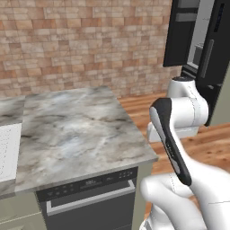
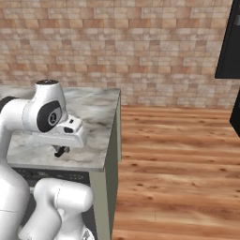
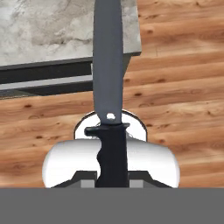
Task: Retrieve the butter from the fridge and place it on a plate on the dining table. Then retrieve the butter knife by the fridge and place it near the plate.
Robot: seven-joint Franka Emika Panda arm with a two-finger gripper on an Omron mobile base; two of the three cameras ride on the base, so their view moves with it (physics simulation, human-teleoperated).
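My gripper (image 3: 113,176) is shut on the butter knife (image 3: 108,65), gripping its black handle. The grey blade points away from the hand, over the wooden floor and toward the corner of the kitchen counter (image 3: 52,30). In the right base view the gripper (image 2: 60,151) hangs under the white hand, just above the near corner of the kitchen counter (image 2: 96,112). The counter's grey marbled top (image 1: 76,130) lies left of the arm. The black fridge (image 1: 197,40) stands at the far right with a door open. The butter and the plate are out of view.
A dark dishwasher front (image 1: 90,197) sits under the counter's near edge. A brick wall (image 1: 81,45) runs behind. Wooden floor (image 2: 178,164) spreads to the right, toward the black fridge door (image 2: 229,42). A white inset (image 1: 9,152) shows at the counter's left edge.
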